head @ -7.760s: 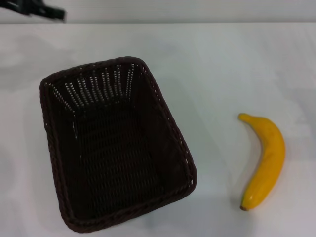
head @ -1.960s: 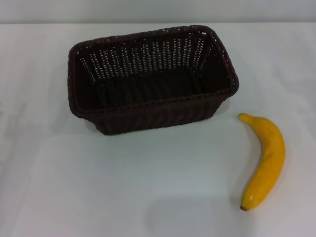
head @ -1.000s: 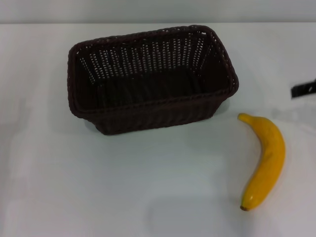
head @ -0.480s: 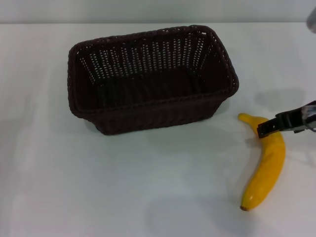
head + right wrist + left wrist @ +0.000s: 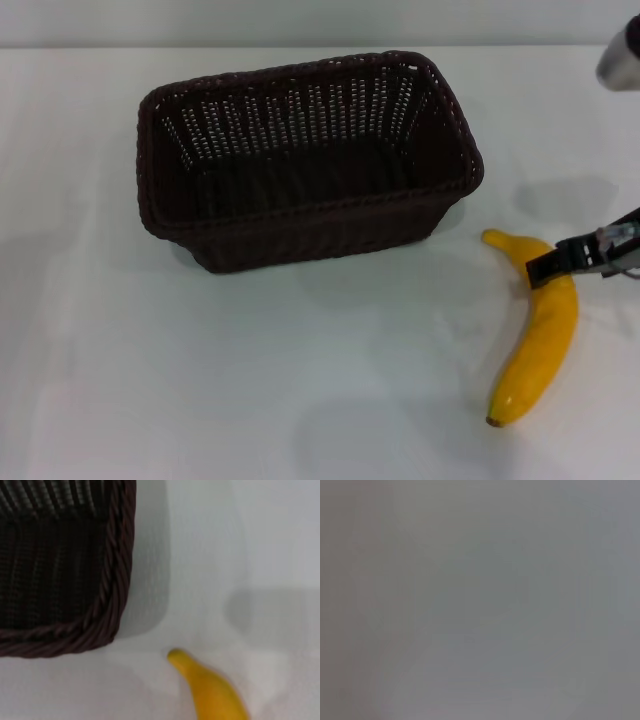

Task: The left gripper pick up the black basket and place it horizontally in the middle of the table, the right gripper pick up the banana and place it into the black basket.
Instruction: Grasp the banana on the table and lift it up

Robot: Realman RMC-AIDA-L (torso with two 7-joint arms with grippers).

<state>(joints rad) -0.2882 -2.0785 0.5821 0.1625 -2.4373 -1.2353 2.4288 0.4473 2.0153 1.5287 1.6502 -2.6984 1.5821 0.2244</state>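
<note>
Presently the black basket sits lengthwise across the middle of the table, upright and empty. Banana lies on the table just right of the basket, apart from it. Right gripper is over the banana's upper neck; cannot tell how wide it stands or whether it has hold. Left gripper not in view. Risk, as I judge it: a grip that near the tapered end lets the banana swing or slip.
</note>
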